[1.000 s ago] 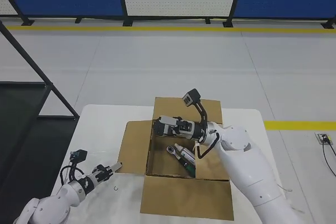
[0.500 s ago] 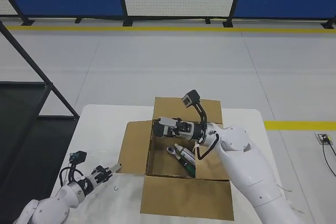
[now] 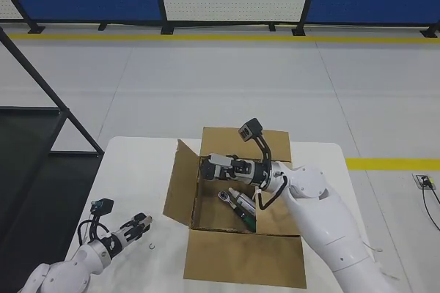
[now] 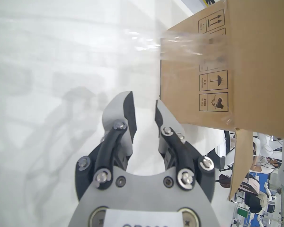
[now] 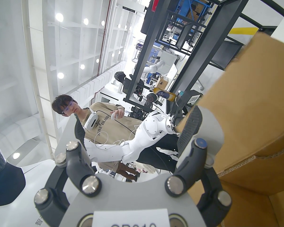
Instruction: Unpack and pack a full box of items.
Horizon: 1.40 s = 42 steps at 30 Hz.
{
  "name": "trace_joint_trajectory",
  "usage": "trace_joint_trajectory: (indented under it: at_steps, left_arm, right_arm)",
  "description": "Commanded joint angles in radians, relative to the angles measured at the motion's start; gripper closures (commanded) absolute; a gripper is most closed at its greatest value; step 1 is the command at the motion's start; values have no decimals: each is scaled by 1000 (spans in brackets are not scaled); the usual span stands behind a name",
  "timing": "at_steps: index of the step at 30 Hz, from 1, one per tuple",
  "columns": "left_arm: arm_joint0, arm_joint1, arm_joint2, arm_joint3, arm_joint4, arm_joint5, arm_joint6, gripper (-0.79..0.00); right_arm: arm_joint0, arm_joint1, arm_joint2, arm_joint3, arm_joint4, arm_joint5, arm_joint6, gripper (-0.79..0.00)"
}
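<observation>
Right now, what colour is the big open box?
Plain brown; the open cardboard box shows best in the top view.

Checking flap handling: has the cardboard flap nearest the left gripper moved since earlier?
Yes. The cardboard flap swung up; its free edge drew in from the table edge toward the box.

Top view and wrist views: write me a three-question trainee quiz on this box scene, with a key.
1. True or false: the left gripper holds a flap of the box.
2. The right gripper is: A over the open box; B on the table; C beside the left gripper.
3. Left gripper: open or shut?
Key: 1 false; 2 A; 3 open.
</observation>
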Motion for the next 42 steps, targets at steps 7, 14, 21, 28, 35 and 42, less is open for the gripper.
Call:
trace_joint_trajectory:
  at_steps: [7,14,21,28,35,42]
  left_arm:
    - [3,0,0,-7,-5,-7,7,-95]
    - [25,2,-25,-33,-36,-41,1,-151]
    - [53,6,-98,-53,-114,-71,3,-271]
    - [57,10,-131,-52,-129,-63,-1,-431]
    - [61,9,-150,-35,-165,-52,20,-551]
    - [60,10,-175,-16,-194,-52,29,-539]
  right_arm:
    - [-1,3,4,0,0,-1,4,-785]
    - [0,14,25,9,-54,30,-25,-785]
    - [15,17,-18,3,-162,157,-46,-785]
    - [61,-5,-84,33,-164,164,-63,-785]
    - [101,-36,-151,74,-131,139,-73,-785]
    - [169,-86,-248,152,-137,130,-130,-785]
